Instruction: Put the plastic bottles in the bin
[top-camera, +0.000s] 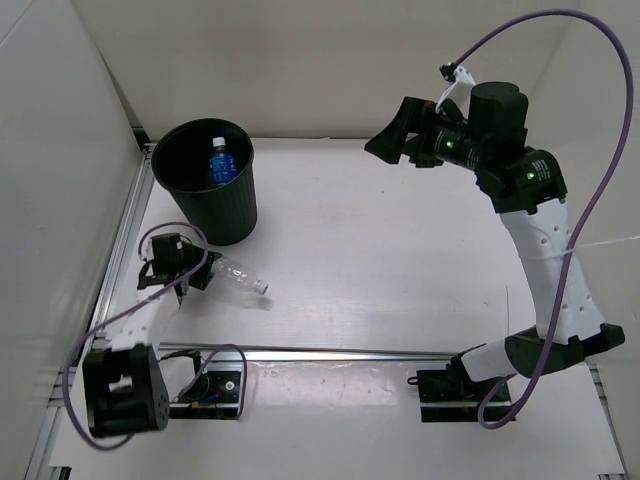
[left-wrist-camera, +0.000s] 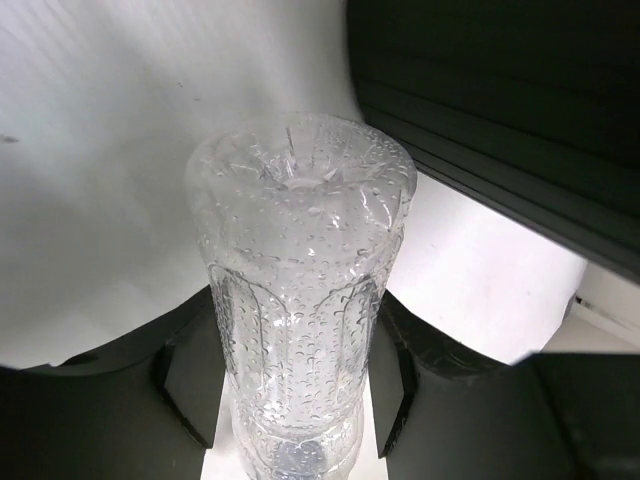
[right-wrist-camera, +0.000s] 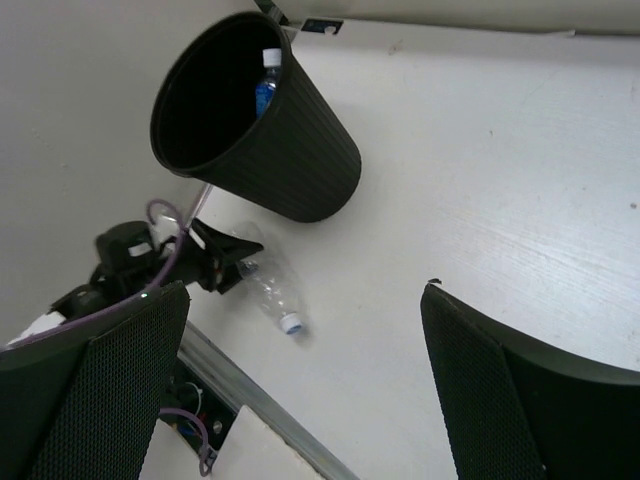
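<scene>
Near left of the table (top-camera: 400, 270): left claw (top-camera: 207, 270) down low, pinching a plain clear bottle (top-camera: 243, 277) on the end away from its white cap (top-camera: 265, 287). On its side, cap toward the near right; resting on the surface or just above it, hard to tell. From the left wrist, dark fingers (left-wrist-camera: 190, 375) pressed against both sides of the bottle (left-wrist-camera: 300, 300), droplets all over its ribbed wall. Just beyond, at the upper right of that view, the black ribbed side of the bin (left-wrist-camera: 500, 100).

Far left: bin (top-camera: 215, 210) upright, just beyond the claw and the held bottle, apart from both. Inside, one bottle with a blue label (top-camera: 220, 162) and a white cap, standing against the far wall; nothing else made out in the dark interior.

Far right: right claw (top-camera: 385, 140) raised high above the table, spread wide, nothing between its mesh-faced fingers (right-wrist-camera: 100, 390). Pointed left toward the bin (right-wrist-camera: 290, 150), with the blue-label bottle (right-wrist-camera: 265, 85), the clear bottle (right-wrist-camera: 270, 295) and the left claw (right-wrist-camera: 225, 262) all in its wrist view. Purple cable (top-camera: 590, 150) looping above the right arm.
</scene>
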